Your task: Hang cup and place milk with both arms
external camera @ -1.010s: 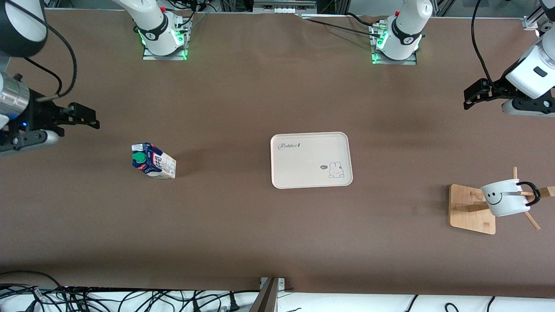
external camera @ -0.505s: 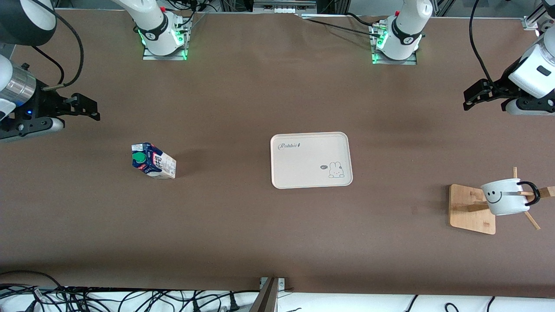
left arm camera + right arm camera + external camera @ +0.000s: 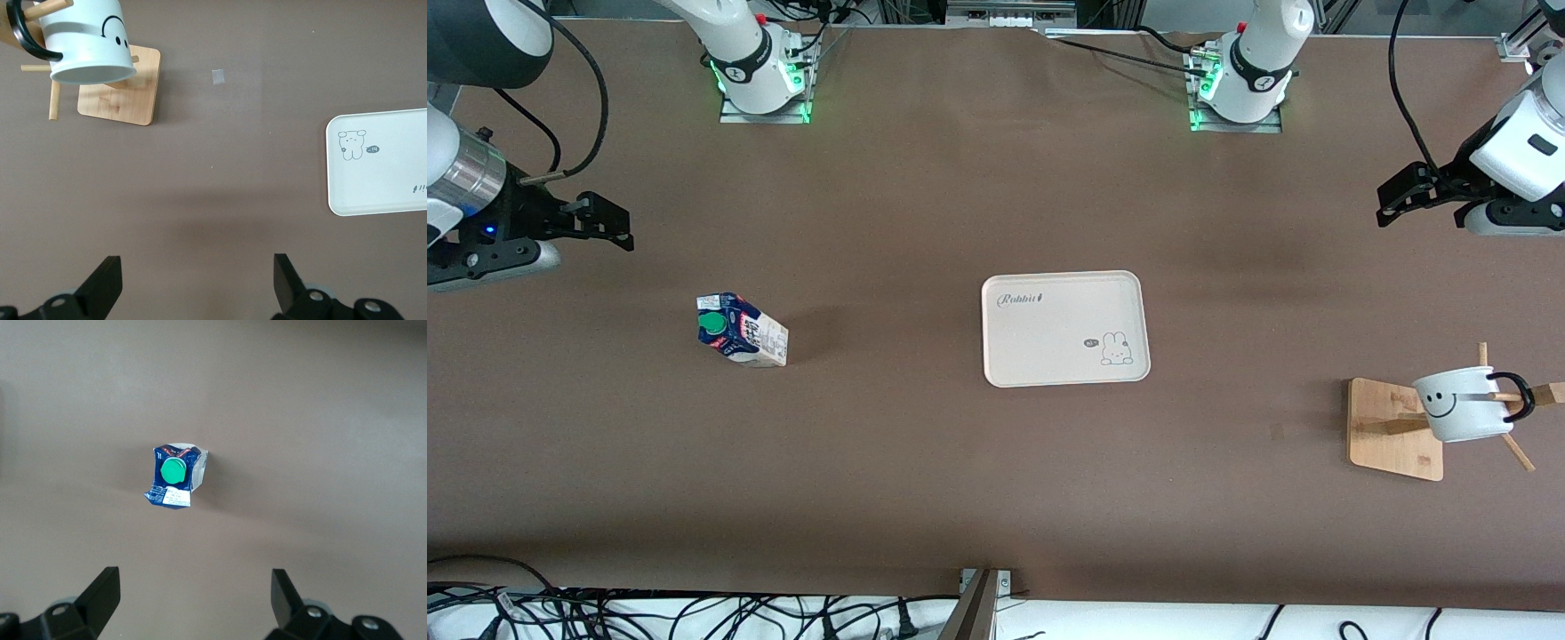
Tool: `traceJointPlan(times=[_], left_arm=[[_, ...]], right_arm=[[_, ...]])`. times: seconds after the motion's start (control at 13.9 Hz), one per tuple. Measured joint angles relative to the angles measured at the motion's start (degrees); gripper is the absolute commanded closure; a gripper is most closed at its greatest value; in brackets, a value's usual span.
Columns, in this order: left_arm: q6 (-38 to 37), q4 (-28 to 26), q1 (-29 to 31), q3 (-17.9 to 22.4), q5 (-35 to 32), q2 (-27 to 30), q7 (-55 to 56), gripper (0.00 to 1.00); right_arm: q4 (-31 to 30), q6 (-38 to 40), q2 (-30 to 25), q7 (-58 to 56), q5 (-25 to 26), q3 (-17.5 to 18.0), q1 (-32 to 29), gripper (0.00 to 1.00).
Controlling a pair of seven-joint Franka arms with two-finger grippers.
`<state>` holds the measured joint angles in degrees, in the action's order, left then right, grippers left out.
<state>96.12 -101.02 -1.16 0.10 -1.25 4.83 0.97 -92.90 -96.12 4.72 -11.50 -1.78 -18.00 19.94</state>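
The cup [image 3: 1458, 407] hangs by its black handle on a peg of a wooden rack [image 3: 1392, 427] at the left arm's end of the table. It also shows in the left wrist view [image 3: 87, 37]. The milk [image 3: 743, 331] stands upright on the table toward the right arm's end, and its green cap faces up in the right wrist view [image 3: 175, 477]. My right gripper [image 3: 609, 227] is open and empty over bare table, apart from the milk; its fingers [image 3: 100, 593] are spread wide. My left gripper [image 3: 1400, 191] is open and empty over bare table, apart from the rack; its fingers [image 3: 107, 283] are spread wide.
A white tray [image 3: 1064, 327] with a rabbit print lies flat mid-table between the milk and the rack; it also shows in the left wrist view [image 3: 380, 163]. A small pale scrap [image 3: 217, 76] lies on the table beside the rack. Cables run along the table's near edge.
My right gripper has drifted slightly away from the front camera. My left arm has barely moved. The cup, milk and tray are still.
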Motion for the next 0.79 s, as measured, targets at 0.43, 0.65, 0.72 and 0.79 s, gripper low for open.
traceJointPlan(times=[0.43, 0.65, 0.72, 0.79], left_arm=[[-0.04, 0.01, 0.00, -0.02, 0.00, 0.00, 0.00, 0.00], [-0.04, 0.04, 0.00, -0.08, 0.00, 0.00, 0.00, 0.00], [-0.04, 0.05, 0.00, -0.09, 0.00, 0.00, 0.00, 0.00], [-0.04, 0.11, 0.00, -0.09, 0.00, 0.00, 0.00, 0.00]], right_arm=[[2.38, 0.00, 0.18, 0.04, 0.05, -0.09, -0.06, 0.00], [3.02, 0.13, 0.19, 0.03, 0.05, -0.08, -0.06, 0.00], [3.02, 0.36, 0.22, 0.03, 0.05, -0.08, -0.06, 0.00], [3.02, 0.55, 0.24, 0.03, 0.05, -0.08, -0.08, 0.00]])
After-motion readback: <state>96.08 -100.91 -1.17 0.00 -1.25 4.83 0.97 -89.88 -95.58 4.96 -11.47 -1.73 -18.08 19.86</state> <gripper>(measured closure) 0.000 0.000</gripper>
